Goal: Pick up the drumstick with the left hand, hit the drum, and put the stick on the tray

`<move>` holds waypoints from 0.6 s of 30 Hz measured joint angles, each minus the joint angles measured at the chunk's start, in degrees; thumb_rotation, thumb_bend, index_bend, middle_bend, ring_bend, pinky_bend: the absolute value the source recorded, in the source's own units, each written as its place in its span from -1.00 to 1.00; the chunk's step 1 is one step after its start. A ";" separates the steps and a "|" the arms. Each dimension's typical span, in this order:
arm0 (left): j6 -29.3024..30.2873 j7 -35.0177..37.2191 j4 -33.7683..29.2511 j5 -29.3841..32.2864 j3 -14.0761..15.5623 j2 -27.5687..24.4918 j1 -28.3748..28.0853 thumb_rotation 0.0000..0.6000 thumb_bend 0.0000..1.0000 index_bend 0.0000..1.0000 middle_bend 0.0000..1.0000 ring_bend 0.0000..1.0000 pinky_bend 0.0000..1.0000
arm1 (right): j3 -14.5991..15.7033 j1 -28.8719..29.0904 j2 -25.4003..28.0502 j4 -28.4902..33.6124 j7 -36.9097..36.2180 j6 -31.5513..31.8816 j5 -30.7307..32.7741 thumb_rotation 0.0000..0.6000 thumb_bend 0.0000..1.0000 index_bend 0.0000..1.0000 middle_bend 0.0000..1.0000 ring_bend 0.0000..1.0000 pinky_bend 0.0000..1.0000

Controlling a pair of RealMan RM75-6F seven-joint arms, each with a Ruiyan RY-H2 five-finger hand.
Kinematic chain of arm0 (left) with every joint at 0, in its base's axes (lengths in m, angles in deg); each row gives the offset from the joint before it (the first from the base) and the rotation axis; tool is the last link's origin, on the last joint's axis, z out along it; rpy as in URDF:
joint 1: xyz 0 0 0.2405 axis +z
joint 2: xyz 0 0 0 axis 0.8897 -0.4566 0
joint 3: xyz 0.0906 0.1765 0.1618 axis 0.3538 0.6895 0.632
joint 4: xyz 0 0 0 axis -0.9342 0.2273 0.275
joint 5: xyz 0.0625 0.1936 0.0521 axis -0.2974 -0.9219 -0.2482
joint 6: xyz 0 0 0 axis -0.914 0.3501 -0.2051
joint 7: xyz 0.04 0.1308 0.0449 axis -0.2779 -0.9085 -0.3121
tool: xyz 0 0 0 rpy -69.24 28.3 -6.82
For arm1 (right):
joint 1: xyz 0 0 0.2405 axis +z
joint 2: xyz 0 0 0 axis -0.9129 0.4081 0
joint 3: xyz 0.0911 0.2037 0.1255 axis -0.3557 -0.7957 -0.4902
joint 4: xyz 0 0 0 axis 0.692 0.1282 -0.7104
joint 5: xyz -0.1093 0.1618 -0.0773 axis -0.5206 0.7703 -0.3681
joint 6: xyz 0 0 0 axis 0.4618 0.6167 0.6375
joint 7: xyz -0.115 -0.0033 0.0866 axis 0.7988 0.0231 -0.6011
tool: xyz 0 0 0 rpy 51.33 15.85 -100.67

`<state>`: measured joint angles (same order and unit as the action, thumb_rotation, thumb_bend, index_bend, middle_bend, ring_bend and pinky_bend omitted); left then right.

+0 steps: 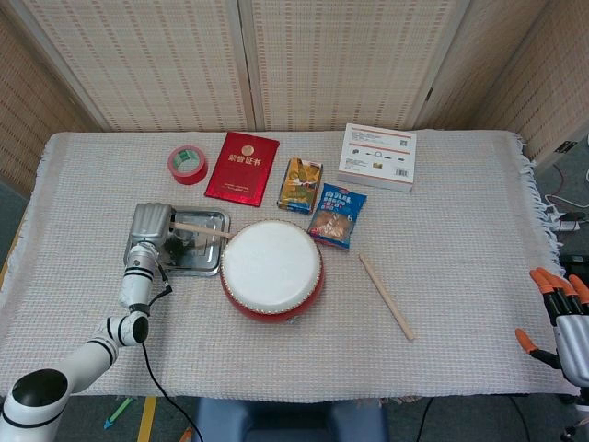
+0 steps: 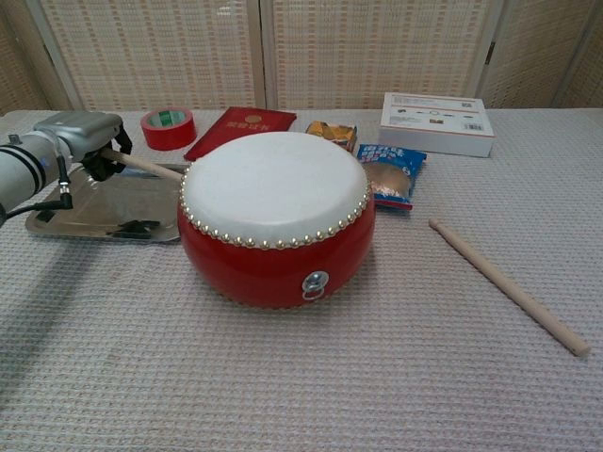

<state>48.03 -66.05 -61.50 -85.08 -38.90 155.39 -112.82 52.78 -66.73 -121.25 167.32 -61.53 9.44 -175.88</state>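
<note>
Now you are at the last step, by the look of it: your left hand [image 1: 152, 224] holds the drumstick [image 1: 204, 229] low over the tray [image 1: 208, 268], fingers wrapped around its butt end. The stick runs out from the hand toward the drum [image 1: 271, 269], its tip just at the drum's near rim. Whether the tip touches the rim I cannot tell.

Next, I'd judge, you lower the hand a little more so the stick lies along the tray's floor, then let the fingers open and lift clear. Mind the tip: it may catch on the drum's side and leave the stick propped instead of flat.

The left forearm comes up from the desk's near edge, the hand knuckles-up and roughly level. Your right hand [image 1: 563, 322] waits far off at the other side of the desk, fingers spread, holding nothing. A second stick [image 1: 386, 297] lies beyond the drum from your working hand.
</note>
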 measured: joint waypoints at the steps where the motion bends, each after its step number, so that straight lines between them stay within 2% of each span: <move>1: -0.25 -0.47 -0.66 0.15 -0.04 -0.34 0.01 1.00 0.05 -0.19 -0.20 -0.29 0.22 | 0.01 -0.04 0.00 -0.03 -0.04 0.09 -0.02 1.00 -0.48 -1.00 -0.88 -1.00 -0.98; 4: -0.86 -1.69 -2.42 0.75 -0.16 -1.25 0.05 1.00 0.00 -0.54 -0.52 -0.59 -0.11 | 0.03 -0.23 0.02 -0.22 -0.26 0.29 0.05 1.00 -0.48 -1.00 -0.88 -1.00 -0.98; 9: -2.57 -3.59 -5.53 2.85 -0.52 -2.87 0.14 1.00 -0.14 -0.94 -0.89 -0.94 -0.55 | 0.03 -0.37 0.11 -0.37 -0.57 0.59 -0.06 1.00 -0.48 -1.00 -0.88 -1.00 -0.98; 12: -3.22 -4.62 -7.36 4.31 -0.76 -3.79 0.18 1.00 -0.30 -1.00 -0.99 -1.00 -0.65 | 0.04 -0.36 0.11 -0.48 -0.74 0.55 -0.08 1.00 -0.48 -1.00 -0.88 -1.00 -0.98; 18: -4.11 -5.78 -9.78 7.19 -1.20 -5.06 0.13 1.00 -0.48 -1.00 -1.00 -1.00 -0.80 | 0.02 -0.40 0.02 -0.69 -0.93 0.61 -0.07 1.00 -0.48 -1.00 -0.88 -1.00 -0.98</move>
<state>43.92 -71.83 -71.28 -77.88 -40.09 150.33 -112.68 52.80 -67.13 -121.23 166.63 -62.47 10.06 -175.96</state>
